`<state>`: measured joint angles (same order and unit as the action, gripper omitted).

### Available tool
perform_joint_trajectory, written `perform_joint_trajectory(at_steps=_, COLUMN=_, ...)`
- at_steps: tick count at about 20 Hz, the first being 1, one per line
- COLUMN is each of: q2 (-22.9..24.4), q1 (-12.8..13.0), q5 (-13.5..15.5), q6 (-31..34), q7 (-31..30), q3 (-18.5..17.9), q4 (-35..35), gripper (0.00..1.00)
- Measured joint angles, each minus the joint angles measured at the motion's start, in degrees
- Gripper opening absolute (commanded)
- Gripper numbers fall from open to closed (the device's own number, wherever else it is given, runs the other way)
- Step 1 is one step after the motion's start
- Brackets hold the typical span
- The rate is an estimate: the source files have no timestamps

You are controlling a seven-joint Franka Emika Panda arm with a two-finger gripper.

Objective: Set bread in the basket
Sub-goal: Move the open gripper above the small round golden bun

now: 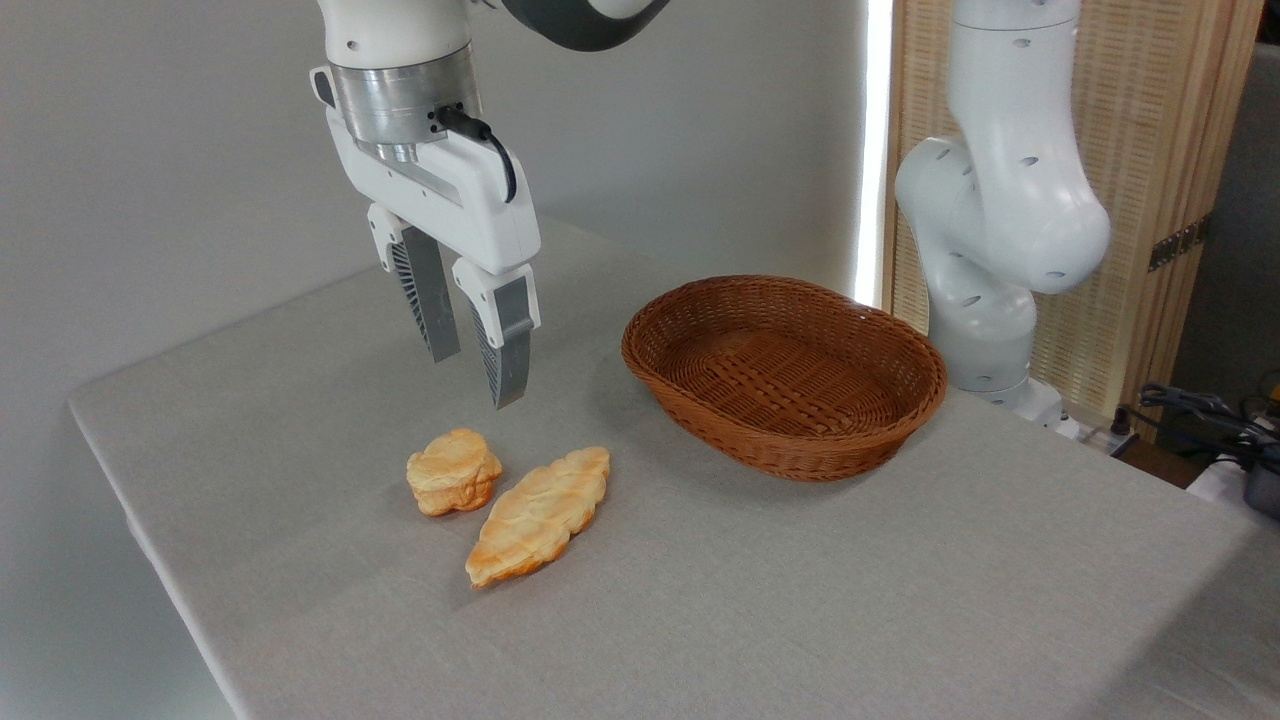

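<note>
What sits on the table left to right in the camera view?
Small round bread → long flat pastry → basket. The pincer hangs open above the bread, holding nothing.

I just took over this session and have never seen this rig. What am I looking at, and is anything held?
One fixed camera looks across a grey cloth-covered table. The white jointed machine is a robot arm; its two-finger gripper hangs open and empty above the table. Below it lies the small, puffy, roundish golden bread, close beside a longer, flat, leaf-shaped golden pastry. To the right sits the oval, reddish-brown woven wicker basket, with nothing in it. Nothing is held.
</note>
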<state>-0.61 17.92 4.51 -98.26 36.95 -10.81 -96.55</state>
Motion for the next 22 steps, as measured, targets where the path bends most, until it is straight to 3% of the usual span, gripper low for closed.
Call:
perform_joint_trajectory(at_steps=10, q2=-0.3, q1=0.4, q5=0.0, q6=-3.0, q7=0.1, q3=0.1, q4=0.0, gripper=1.00)
perform_joint_trajectory(at_steps=22, q2=-1.0, q1=0.9, q5=0.1, q6=-3.0, q7=0.1, q3=2.9, q4=-0.8, gripper=1.00)
